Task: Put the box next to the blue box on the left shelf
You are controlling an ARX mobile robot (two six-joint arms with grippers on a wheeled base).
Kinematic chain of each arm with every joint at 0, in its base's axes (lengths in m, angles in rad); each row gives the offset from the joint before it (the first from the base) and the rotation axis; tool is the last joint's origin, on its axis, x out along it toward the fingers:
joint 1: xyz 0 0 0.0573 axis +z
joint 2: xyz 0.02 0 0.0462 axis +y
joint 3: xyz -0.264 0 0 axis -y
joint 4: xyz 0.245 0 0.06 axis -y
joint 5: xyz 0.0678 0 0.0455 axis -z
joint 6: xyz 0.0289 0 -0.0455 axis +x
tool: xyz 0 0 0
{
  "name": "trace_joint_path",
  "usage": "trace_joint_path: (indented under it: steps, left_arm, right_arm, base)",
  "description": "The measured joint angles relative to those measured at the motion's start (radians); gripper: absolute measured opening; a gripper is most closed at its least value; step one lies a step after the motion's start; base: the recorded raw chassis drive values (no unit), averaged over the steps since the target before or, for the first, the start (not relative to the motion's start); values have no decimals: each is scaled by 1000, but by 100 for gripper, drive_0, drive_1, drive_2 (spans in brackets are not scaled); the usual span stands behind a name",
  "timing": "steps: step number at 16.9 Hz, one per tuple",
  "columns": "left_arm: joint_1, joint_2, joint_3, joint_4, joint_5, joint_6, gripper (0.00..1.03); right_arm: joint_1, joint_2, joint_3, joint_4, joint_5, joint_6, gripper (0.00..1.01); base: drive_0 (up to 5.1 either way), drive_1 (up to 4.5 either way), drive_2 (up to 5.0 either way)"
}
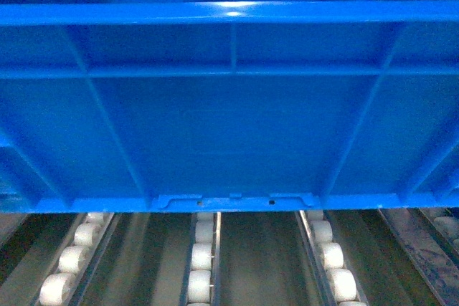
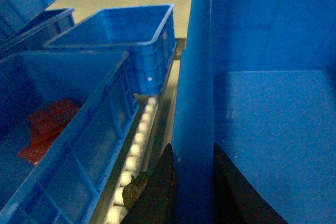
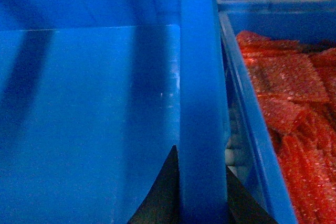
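My left gripper (image 2: pixel 193 192) is clamped on the left wall of the box (image 2: pixel 273 129), one dark finger (image 2: pixel 157 192) outside the rim, the other inside against the wall. My right gripper (image 3: pixel 202 198) is clamped the same way on the box's right wall, fingers (image 3: pixel 160 195) either side of the thick rim. In the head view neither gripper shows; the box (image 1: pixel 229 127) fills most of the frame, its near wall with ribs and thick rim facing me, held over the left shelf (image 1: pixel 201 263), whose tracks of white rollers run away beneath it. I can't tell whether the box bottom touches the rollers. The box interior looks bare in both wrist views. Left of my left gripper, a roller track (image 2: pixel 139 140) runs along the shelf between the held box and a neighbour blue crate (image 2: pixel 79 129), which sits just beside, apart by the track gap, and has red stuff (image 2: pixel 47 129) in it. Further along that side, another blue crate (image 2: pixel 126 40) sits on the shelf, looks bare inside. More blue crate edges at the far left corner of that view, partly cut off. Right of my right gripper, a blue crate (image 3: pixel 252 129) sits just beside the held box, narrow gap between walls, filled with red mesh-like pieces (image 3: pixel 294 108).
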Motion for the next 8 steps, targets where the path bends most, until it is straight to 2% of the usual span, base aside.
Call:
trace_joint_path:
  steps: [4, 6, 8]
  left_arm:
    - [69, 93, 0, 22, 34, 36, 11]
    - [71, 126, -12, 33, 34, 46, 11]
    - [71, 169, -40, 36, 34, 31, 11]
  right_arm:
    - [51, 135, 37, -6, -2, 34, 8]
    - [57, 185, 38, -4, 0, 57, 8]
    - [58, 228, 33, -5, -1, 68, 8]
  base:
    - [0, 0, 0]
    - [0, 0, 0]
    - [0, 0, 0]
